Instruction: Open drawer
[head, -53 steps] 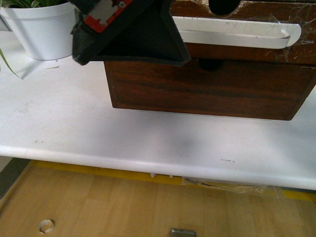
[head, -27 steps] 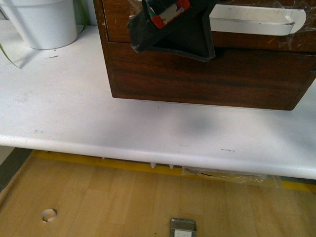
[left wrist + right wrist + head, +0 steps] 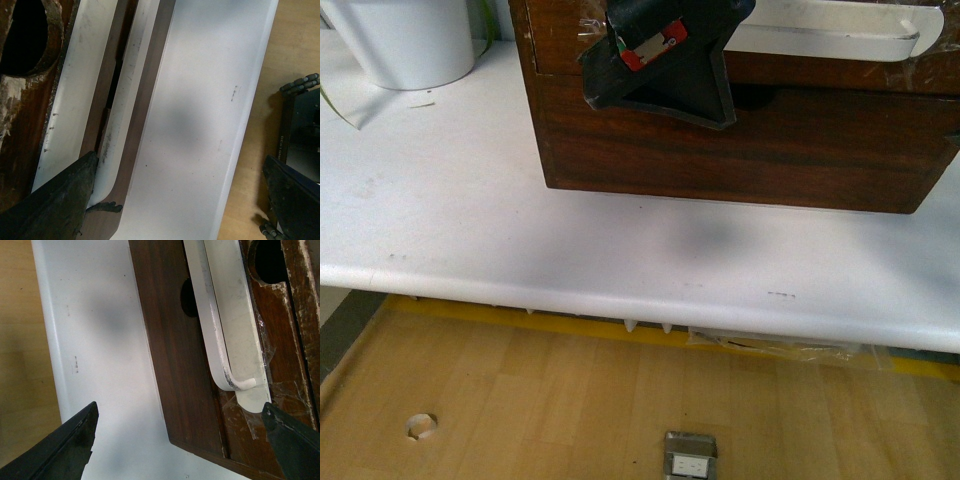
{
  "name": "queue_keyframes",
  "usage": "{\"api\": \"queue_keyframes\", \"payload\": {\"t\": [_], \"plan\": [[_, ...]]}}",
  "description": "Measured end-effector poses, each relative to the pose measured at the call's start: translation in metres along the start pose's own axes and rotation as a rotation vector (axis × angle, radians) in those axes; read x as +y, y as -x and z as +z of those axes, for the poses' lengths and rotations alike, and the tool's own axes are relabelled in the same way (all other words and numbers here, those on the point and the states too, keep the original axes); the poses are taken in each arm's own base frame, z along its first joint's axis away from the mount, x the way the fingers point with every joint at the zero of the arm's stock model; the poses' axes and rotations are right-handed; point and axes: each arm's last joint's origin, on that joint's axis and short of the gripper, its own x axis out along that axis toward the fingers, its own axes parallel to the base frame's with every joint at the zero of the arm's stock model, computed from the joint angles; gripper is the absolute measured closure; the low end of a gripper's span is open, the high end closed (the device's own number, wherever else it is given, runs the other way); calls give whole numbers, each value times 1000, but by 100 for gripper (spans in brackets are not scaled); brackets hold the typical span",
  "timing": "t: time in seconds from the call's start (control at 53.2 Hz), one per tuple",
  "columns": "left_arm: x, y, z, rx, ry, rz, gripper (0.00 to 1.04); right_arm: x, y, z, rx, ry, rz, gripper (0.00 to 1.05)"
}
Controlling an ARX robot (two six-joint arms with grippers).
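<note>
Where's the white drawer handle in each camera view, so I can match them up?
Front view: the white handle lies at the top right, running sideways.
Left wrist view: the white handle runs lengthwise between the round notch and the table.
Right wrist view: the white handle sits beside the round notch, its curved end taped.
Shared landmark: the dark marks near the table's front edge.
</note>
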Motion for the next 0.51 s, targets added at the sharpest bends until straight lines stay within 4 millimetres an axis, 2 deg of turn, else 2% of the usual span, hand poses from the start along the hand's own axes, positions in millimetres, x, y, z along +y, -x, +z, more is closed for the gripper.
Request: {"api": "queue_keyframes", "payload": {"t": [0.226,0.508], "plan": [[0,0,0,-3,-5,-2,6,3,-26,8,12,7,19,9],[0,-1,0,-4,-5,-5,6,-1,-40,8,32,-2,4,9]]}}
